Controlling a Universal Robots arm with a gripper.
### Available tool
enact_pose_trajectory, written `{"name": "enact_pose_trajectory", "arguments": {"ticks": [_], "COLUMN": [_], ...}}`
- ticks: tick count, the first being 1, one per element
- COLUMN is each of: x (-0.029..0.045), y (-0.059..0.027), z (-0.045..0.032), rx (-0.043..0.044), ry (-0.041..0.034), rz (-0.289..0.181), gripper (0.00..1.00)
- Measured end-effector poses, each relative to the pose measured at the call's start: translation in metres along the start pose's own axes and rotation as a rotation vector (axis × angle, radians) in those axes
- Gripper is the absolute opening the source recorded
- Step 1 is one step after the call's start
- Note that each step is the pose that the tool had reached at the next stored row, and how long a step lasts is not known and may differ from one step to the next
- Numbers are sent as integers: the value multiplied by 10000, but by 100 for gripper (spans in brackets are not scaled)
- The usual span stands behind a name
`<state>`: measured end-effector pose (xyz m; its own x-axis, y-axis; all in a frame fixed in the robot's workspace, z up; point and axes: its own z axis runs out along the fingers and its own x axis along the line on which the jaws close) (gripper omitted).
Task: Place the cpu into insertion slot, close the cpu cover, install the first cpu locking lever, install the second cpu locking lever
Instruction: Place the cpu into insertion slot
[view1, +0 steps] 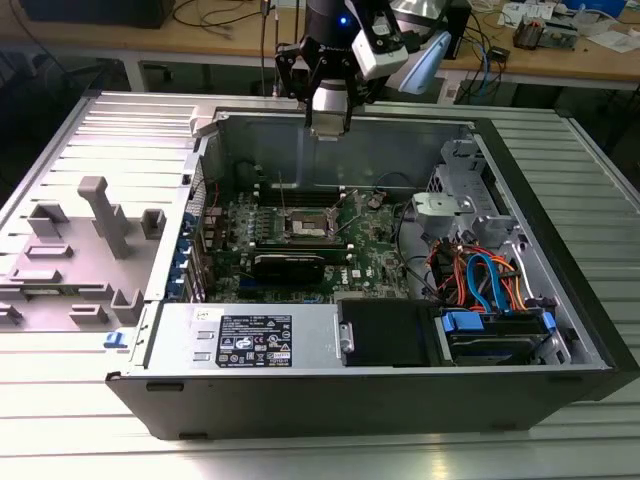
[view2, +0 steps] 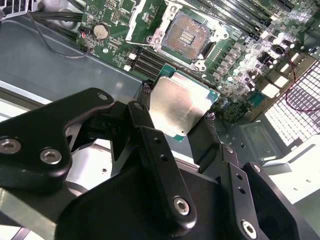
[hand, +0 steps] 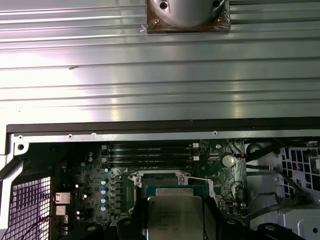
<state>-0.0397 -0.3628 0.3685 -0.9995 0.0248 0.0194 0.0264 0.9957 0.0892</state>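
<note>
Item: cpu (view2: 186, 100), silver-grey top up, clamped by two opposite edges between the black fingers (view2: 146, 89) of my pincer (view2: 178, 104). I hold it in the air above the open machine, clear of everything.

Below it: insertion slot (view2: 187, 35), dark centre bare, contacts showing. The cpu cover (view2: 144, 22) appears swung up at one side of the slot, though I cannot be sure from this angle.

Around the slot: green motherboard (view1: 372, 245); long black memory slots (view1: 300, 197); a coin cell (view2: 101, 31).

Housing: computer case (view1: 330, 400), lying on its side, open, with orange and blue cables (view1: 480, 280) at the exterior view's right.

Surface: ribbed grey metal table (view1: 300, 455); grey plastic fixture (view1: 95, 225) at the exterior view's left.

Room: wooden workbench (view1: 230, 45) behind, strewn with wires.
</note>
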Motion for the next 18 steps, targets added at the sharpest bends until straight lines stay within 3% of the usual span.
{"name": "enact_pose_trajectory", "arguments": {"ticks": [7, 13, 18], "x": [-1, 0, -2], "y": [-5, -15, -60], "z": [3, 26, 39], "rx": [24, 75, 94], "ry": [-5, -65, -81], "rz": [38, 700, 866], "gripper": [55, 55, 55]}}
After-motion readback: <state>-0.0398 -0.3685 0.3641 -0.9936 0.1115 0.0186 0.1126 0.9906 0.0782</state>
